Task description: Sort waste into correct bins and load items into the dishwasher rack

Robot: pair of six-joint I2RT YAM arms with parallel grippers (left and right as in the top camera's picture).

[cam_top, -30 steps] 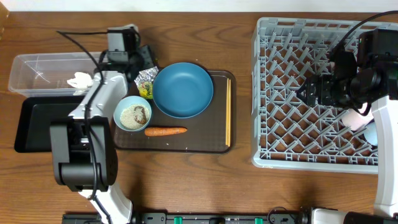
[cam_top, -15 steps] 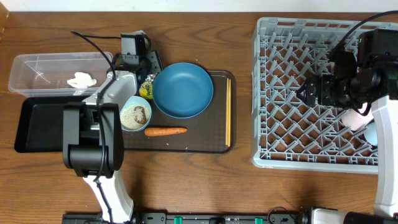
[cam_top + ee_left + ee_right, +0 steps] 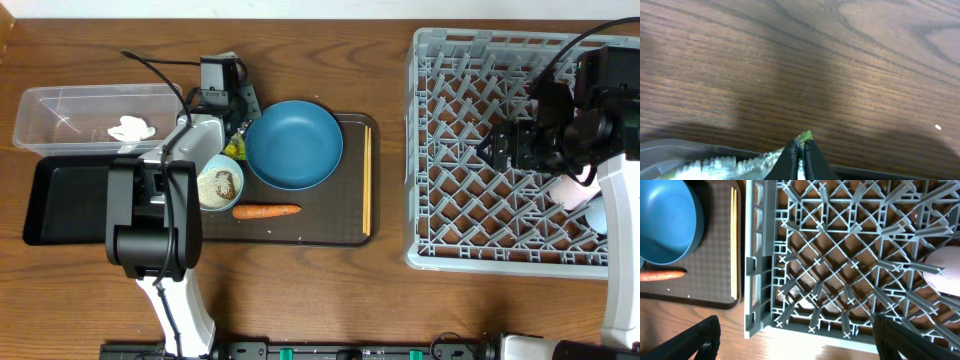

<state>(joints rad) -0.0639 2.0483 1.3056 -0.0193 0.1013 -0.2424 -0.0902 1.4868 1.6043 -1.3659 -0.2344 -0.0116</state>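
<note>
My left gripper (image 3: 234,122) is at the serving tray's back left corner, beside the blue plate (image 3: 294,144). In the left wrist view it (image 3: 801,150) is shut on a crumpled silver-and-yellow wrapper (image 3: 735,161), whose edge pokes out past the tips. White tissue (image 3: 130,128) lies in the clear tub (image 3: 60,105). The black tray bin (image 3: 60,200) sits in front of it. A small bowl (image 3: 213,183) holds rice and a brown lump. A carrot (image 3: 266,210) and chopsticks (image 3: 367,180) lie on the tray. My right gripper (image 3: 796,322) hangs open over the grey rack (image 3: 450,150).
The dark brown serving tray (image 3: 330,235) sits mid-table. A pinkish-white cup (image 3: 572,190) and a light-blue cup (image 3: 597,215) rest in the rack's right side, under my right arm. Bare wood lies between tray and rack.
My left arm came down at the tray's back corner and shut on the wrapper. The right arm has not moved.
</note>
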